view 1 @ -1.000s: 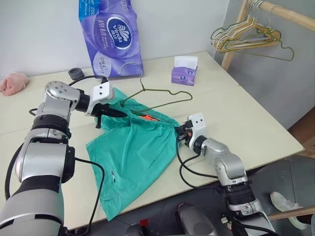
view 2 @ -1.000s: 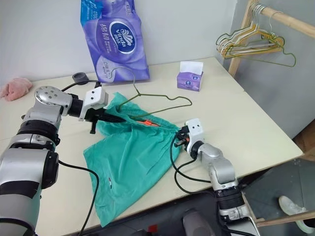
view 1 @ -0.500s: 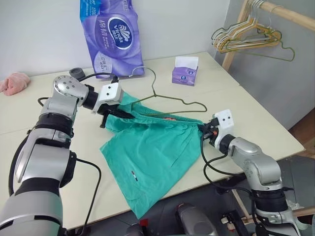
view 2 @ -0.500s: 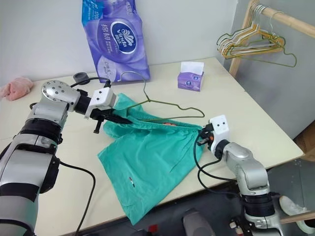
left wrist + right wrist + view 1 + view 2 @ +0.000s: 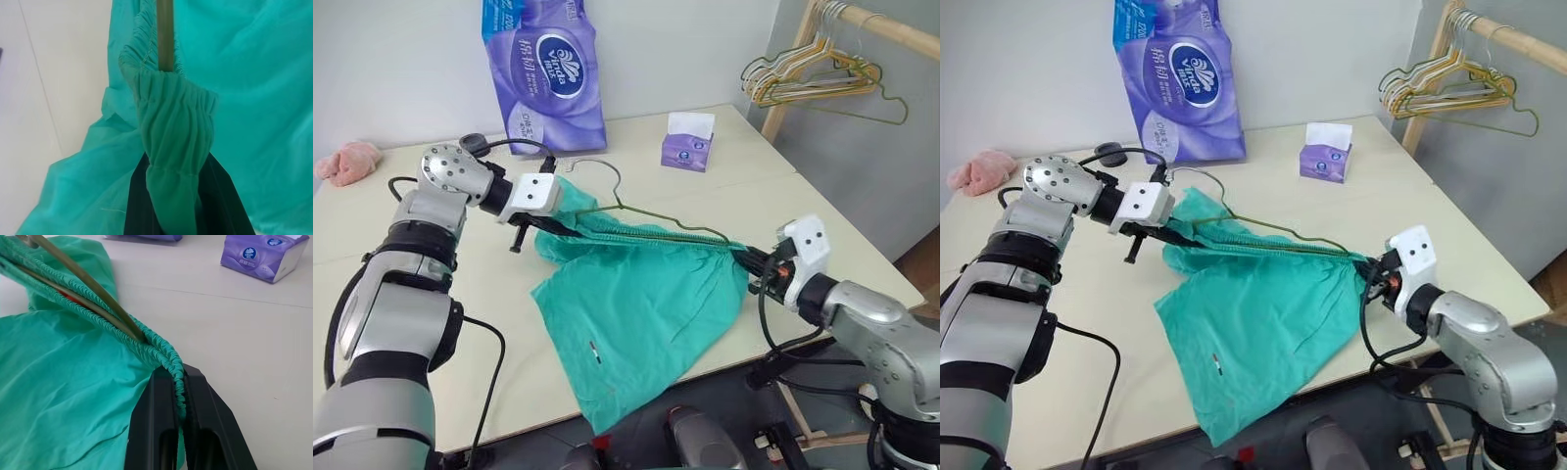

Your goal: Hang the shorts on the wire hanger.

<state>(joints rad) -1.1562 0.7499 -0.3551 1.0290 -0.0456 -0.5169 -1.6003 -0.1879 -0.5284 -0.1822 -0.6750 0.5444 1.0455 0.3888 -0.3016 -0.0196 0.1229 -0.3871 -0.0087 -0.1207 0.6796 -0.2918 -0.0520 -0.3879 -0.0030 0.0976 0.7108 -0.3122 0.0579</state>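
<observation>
At the table's (image 5: 431, 323) near edge, the shorts (image 5: 646, 313) hung with one leg spilling over the side, a small dark mark showing on the cloth. Their waistband was pulled taut above the tabletop between the two grippers. The right gripper (image 5: 751, 264) was clamped on one end of the band, fingers (image 5: 161, 431) pressed together with the gathered elastic pinched between them. The left gripper (image 5: 544, 228) was closed on the other end, the cloth bunched over its fingers (image 5: 142, 205). The hanger (image 5: 656, 223) lay threaded along the waistband, its hook rising just behind the left gripper. Farther back stood a tissue box (image 5: 689, 149) and a big purple pack (image 5: 544, 78), with a pink cloth (image 5: 348, 162) at the far left. Beyond the table, more hangers (image 5: 813, 78) hung from a wooden rail.
</observation>
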